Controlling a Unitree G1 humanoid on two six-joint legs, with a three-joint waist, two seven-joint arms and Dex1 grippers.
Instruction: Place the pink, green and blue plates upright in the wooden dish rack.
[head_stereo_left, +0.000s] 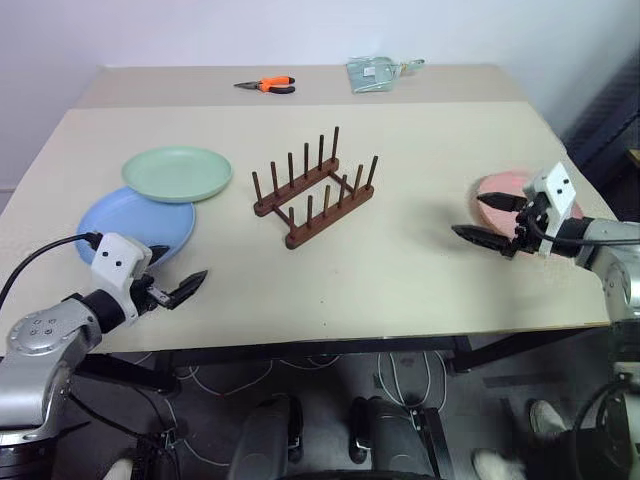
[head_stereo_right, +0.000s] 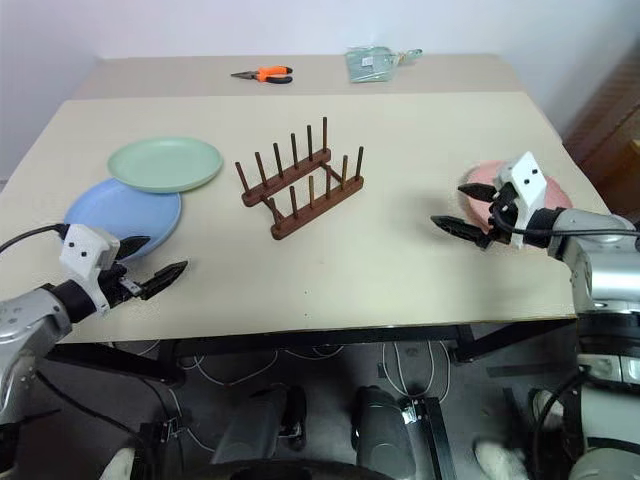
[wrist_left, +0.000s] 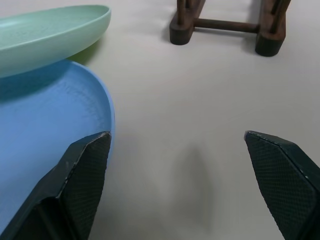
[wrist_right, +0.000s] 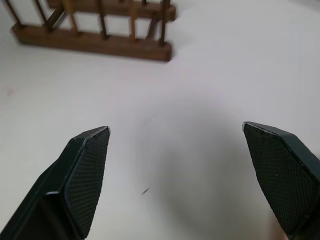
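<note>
The rack (head_stereo_left: 314, 187) stands mid-table, empty. The left gripper (head_stereo_left: 178, 287), wide open and holding nothing, is just beside the blue plate (head_stereo_left: 135, 222). The right gripper (head_stereo_left: 493, 221), equally open and empty, is beside the pink plate (head_stereo_left: 510, 186).

Silver-grey metal arms, white wrist blocks, black cables, black textured fingers on left hand (head_stereo_left: 172, 287), right hand (head_stereo_left: 487, 218)

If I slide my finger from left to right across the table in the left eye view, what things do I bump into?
Light blue round plate → dark brown wooden dish rack → salmon pink round plate. The pale mint green plate overlaps the blue one, so I left it out.
</note>
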